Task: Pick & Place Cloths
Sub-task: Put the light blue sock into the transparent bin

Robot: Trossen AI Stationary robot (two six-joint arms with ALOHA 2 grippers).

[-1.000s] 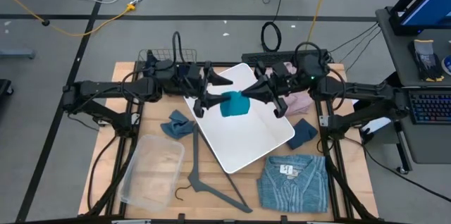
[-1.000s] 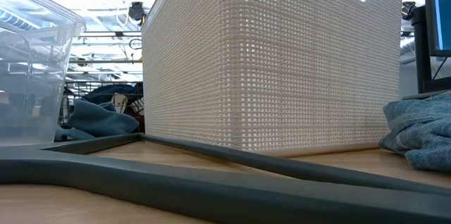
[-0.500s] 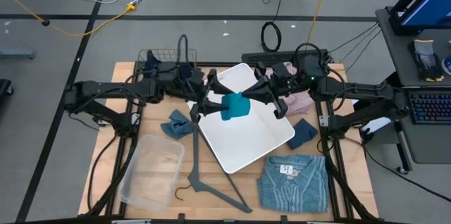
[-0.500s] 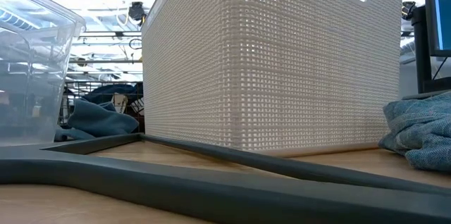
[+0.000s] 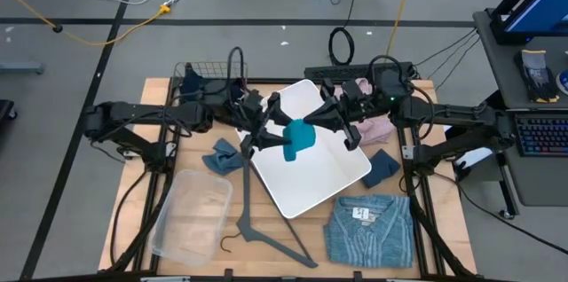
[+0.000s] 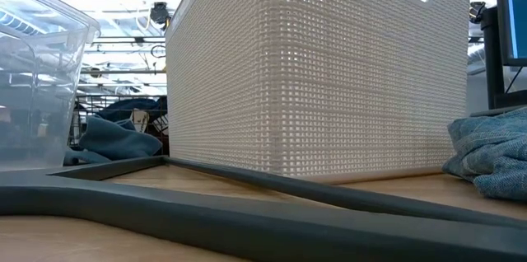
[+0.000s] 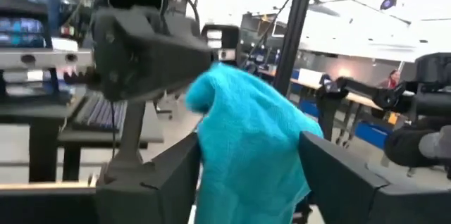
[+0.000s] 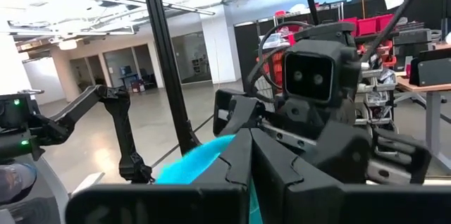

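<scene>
A wooden table (image 5: 200,162) on a dark frame is set on a grey floor crossed by dark lines and yellow cables; a desk with a keyboard (image 5: 540,136) is seen at the right edge. In the low view, a workshop hall with ceiling lights is seen beyond the table.

At the near edge, a clear tub (image 5: 191,213) is placed at the left, a grey hanger (image 5: 266,233) in the middle and a blue striped shirt (image 5: 369,229) with a white label at the right. In the low view, the hanger (image 6: 247,204) is stretched across the foreground, with the shirt (image 6: 490,159) at the right.

Further in, a white basket (image 5: 311,171) is set at an angle in the middle of the table, its woven wall (image 6: 321,72) filling the low view. A navy cloth (image 5: 224,155) is laid just left of it, another dark blue cloth (image 5: 382,166) just right.

Above the basket, a teal cloth (image 5: 295,137) is held up between both grippers. The right gripper (image 5: 312,123) is clenched on its upper edge. The left gripper (image 5: 257,137) is set around it, fingers (image 7: 331,175) on either side of the fabric (image 7: 250,139); whether they press on it cannot be told.

At the far edge, a pink cloth (image 5: 374,125) is lying under the right arm, and a wire basket (image 5: 197,75) is placed at the left corner.
</scene>
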